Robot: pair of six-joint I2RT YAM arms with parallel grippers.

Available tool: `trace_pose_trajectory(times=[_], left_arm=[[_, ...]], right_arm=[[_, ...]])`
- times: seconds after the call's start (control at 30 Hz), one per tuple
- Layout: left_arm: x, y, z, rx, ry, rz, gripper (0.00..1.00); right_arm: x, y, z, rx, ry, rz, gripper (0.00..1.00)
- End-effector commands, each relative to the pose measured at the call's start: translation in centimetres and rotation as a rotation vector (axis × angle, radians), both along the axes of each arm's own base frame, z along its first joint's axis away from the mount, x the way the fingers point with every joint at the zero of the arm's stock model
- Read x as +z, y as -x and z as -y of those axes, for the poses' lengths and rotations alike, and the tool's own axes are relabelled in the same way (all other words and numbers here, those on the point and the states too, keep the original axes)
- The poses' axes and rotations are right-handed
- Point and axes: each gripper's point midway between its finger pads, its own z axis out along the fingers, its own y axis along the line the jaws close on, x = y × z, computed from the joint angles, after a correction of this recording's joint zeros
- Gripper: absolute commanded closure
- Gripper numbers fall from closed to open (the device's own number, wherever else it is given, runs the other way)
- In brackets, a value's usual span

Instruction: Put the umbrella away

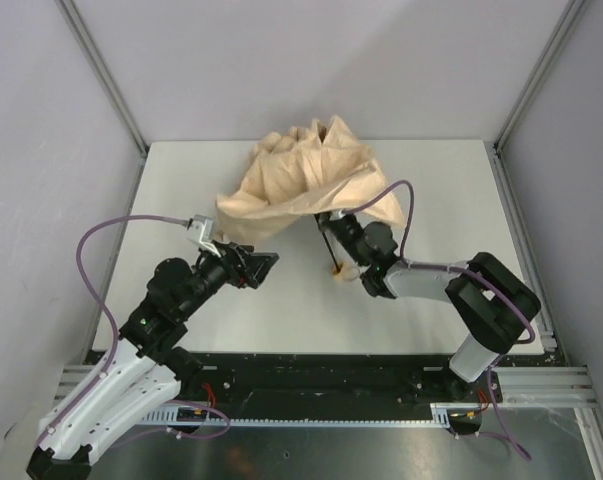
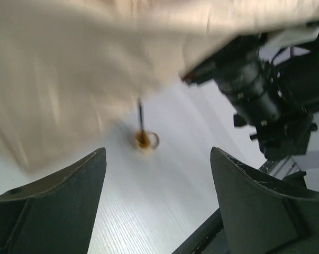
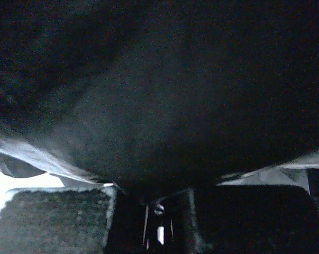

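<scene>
At the far middle of the tabletop (image 1: 451, 200), the umbrella (image 1: 311, 170): canopy (image 1: 276, 195) raised well above the surface in loose tan folds, not bundled, with the thin black shaft (image 1: 328, 245) slanting out toward the arms and ending in the small knob handle (image 1: 339, 268), on or just above the surface. Beside the shaft, the right end effector (image 1: 343, 230), tucked under the canopy edge; cannot tell whether clamped on the shaft or not, with the wrist view there dark under fabric. Near the canopy's near-left edge, the left end effector (image 1: 259, 265), spread wide, holding nothing, aimed toward the handle. Likely troubles from here, as a judgement: loose cloth snagging on the right side and hiding the grip; the shaft pivoting or slipping if pinched lightly; ribs bending if pressed into the tabletop; the left fingers (image 2: 53, 211) closing on cloth instead of shaft and dragging the whole canopy askew.
</scene>
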Motion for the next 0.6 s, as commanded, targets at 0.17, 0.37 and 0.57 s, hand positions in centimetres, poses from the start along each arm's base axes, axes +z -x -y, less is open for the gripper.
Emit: trace_pose_trajectory(times=[0.17,0.37,0.57], left_arm=[[4.8,1.3,-1.7,0.026,0.079,0.13,0.17],[5.3,2.3,-1.5,-0.012,0.095,0.124,0.17],[4.5,2.2,-1.7,0.01,0.097,0.067,0.17]], right_arm=[[21.6,1.7,4.0,0.06,-0.375,0.463,1.0],[16.1,1.1,4.9,0.051,-0.434,0.321,1.0],[8.8,-1.3,3.0,0.016,-0.302,0.036,1.0]])
